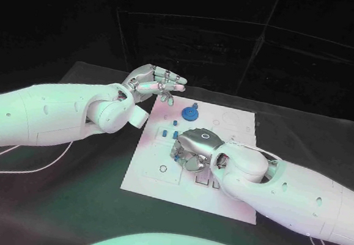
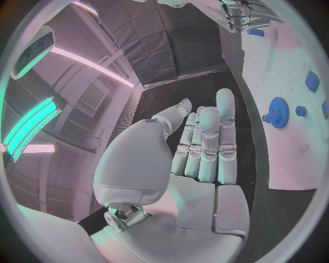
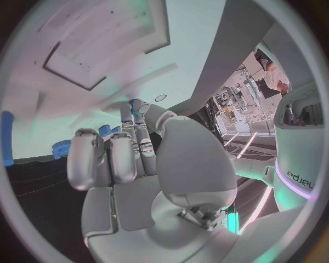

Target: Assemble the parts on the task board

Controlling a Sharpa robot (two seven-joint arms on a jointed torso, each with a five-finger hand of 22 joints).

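Nearest to the head camera, the right hand (image 1: pixel 193 150) rests low over the middle of the task board (image 1: pixel 156 178), the white plate lying on the black surface (image 1: pixel 58 204). Its fingers (image 3: pixel 88 159) are curled down toward the board. In the right wrist view a small blue part (image 3: pixel 134 104) shows at the tips of two fingers, but I cannot tell if it is really pinched there or only lies behind them on the board.

Several more blue parts are on the far half of the board: a blue gear (image 1: pixel 190 112) with a small blue part beside it on its far side, and some small blue pieces (image 1: pixel 169 133) just beside the right hand. In the left wrist view the gear (image 2: pixel 278 113) is seen standing on the white plate, with smaller blue pieces close to it.

The left hand (image 1: pixel 153 83) hovers above the far left corner of the board, apart from the gear and touching nothing. Its fingers (image 2: pixel 205 142) are stretched out and a little spread, and they hold nothing.

I judge that the step in hand is the seating of a small part in the middle of the board by the right hand, with most of the assembly not yet done. The next move probably calls for a careful alignment of the part over its hole and a straight press down, while the left hand waits or reaches for the gear.
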